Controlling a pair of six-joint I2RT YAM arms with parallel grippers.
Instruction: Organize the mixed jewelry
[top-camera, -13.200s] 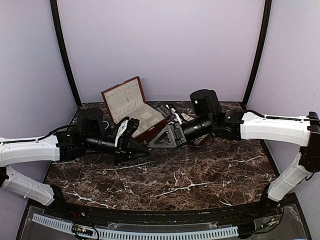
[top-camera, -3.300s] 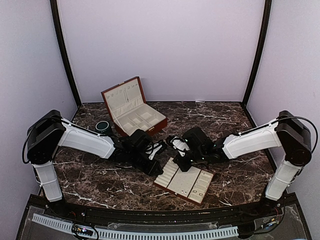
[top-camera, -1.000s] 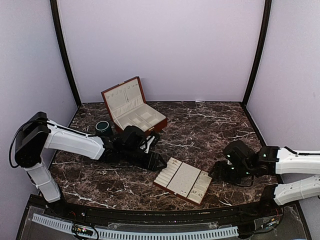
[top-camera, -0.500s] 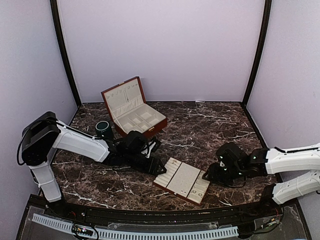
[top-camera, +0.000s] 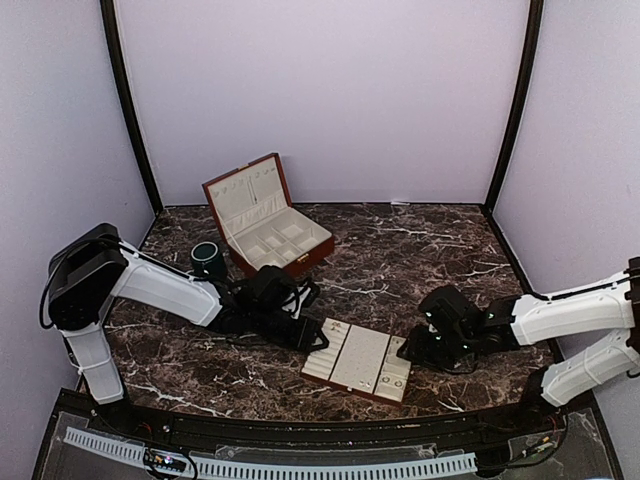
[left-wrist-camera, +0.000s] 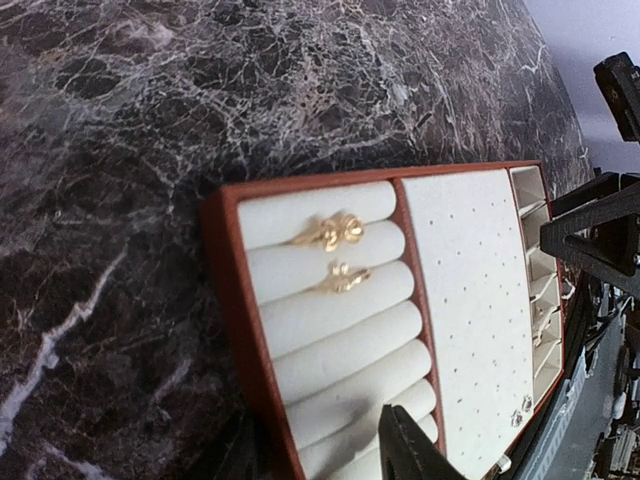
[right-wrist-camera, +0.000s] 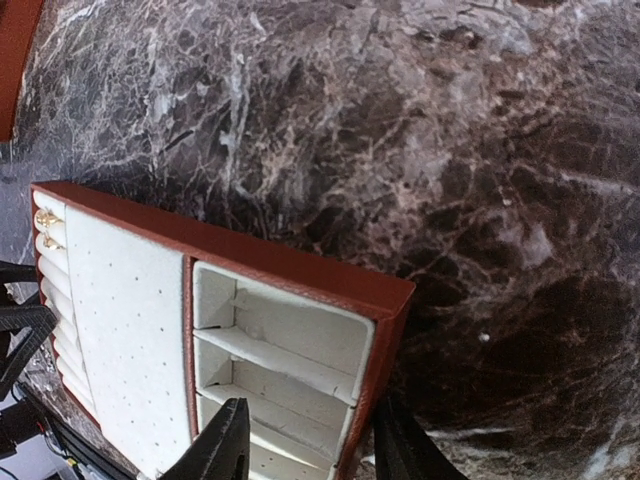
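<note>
The flat cream-lined tray (top-camera: 345, 352) lies on the marble at the front centre. Two small gold rings (left-wrist-camera: 330, 232) sit on its ring rolls, and they also show in the right wrist view (right-wrist-camera: 46, 228). A tiny stud (left-wrist-camera: 525, 403) sits at the edge of the dotted pad. My left gripper (top-camera: 312, 338) is open, one finger (left-wrist-camera: 405, 450) over the rolls and the other outside the tray's left wall. My right gripper (top-camera: 405, 350) is open and straddles the tray's right wall (right-wrist-camera: 372, 375), with a finger (right-wrist-camera: 225, 445) over the compartments.
An open red-brown wooden box (top-camera: 265, 215) stands at the back left with a dark green cup (top-camera: 206, 257) beside it. A tiny pale speck (right-wrist-camera: 484, 337) lies on the marble just right of the tray.
My right arm has come right and down from over the middle of the table to the tray's right edge. The tray has shifted slightly left and turned a little. My left gripper stays at its left edge.
</note>
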